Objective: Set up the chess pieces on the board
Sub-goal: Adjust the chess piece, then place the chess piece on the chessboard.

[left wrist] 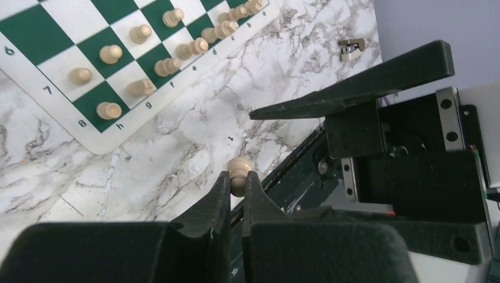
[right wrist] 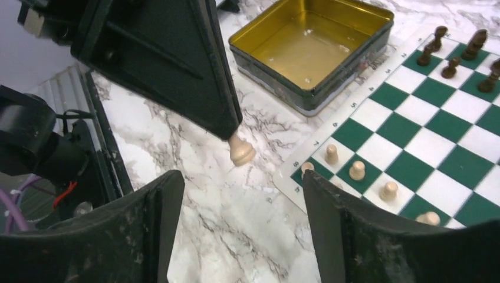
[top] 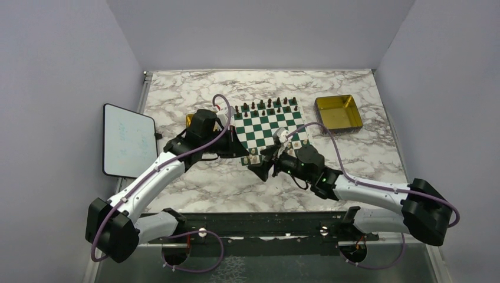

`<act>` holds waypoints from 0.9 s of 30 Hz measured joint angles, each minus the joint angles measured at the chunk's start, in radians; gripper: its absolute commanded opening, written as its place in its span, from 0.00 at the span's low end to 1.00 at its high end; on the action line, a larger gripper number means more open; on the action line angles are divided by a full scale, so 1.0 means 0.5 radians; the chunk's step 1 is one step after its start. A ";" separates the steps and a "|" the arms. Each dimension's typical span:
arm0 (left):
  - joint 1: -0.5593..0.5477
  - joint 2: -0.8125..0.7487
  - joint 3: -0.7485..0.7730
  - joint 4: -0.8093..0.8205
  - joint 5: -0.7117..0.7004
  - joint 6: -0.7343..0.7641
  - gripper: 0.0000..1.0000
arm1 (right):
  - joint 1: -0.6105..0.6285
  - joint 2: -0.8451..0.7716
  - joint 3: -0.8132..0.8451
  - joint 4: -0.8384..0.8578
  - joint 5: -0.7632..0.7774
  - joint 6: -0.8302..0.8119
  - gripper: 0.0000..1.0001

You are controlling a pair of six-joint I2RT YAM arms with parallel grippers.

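The green and white board (top: 268,125) lies mid-table. Several cream chess pieces (left wrist: 109,54) stand in its two near rows, also in the right wrist view (right wrist: 357,171). My left gripper (left wrist: 236,177) is shut on one cream piece (left wrist: 240,167) and holds it over the marble just off the board's near left corner (top: 246,157). The right wrist view shows that piece (right wrist: 241,151) hanging from the left fingertips (right wrist: 221,121). My right gripper (right wrist: 239,180) is open and empty, facing the held piece from close by (top: 263,165).
Dark brown pieces (top: 265,105) line the board's far edge. One gold tin (right wrist: 309,50) sits left of the board, under my left arm. Another gold tin (top: 338,112) sits to the right. A small whiteboard (top: 127,140) lies at the far left.
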 measured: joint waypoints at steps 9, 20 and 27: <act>-0.014 0.327 0.366 -0.153 -0.238 0.221 0.03 | 0.000 -0.648 0.036 -0.842 0.158 0.174 1.00; -0.256 1.037 0.970 -0.227 -0.726 0.414 0.03 | 0.000 -1.408 0.311 -1.572 0.447 0.166 1.00; -0.469 1.509 1.361 -0.249 -0.897 0.467 0.03 | 0.000 -1.609 0.331 -1.817 0.509 0.166 1.00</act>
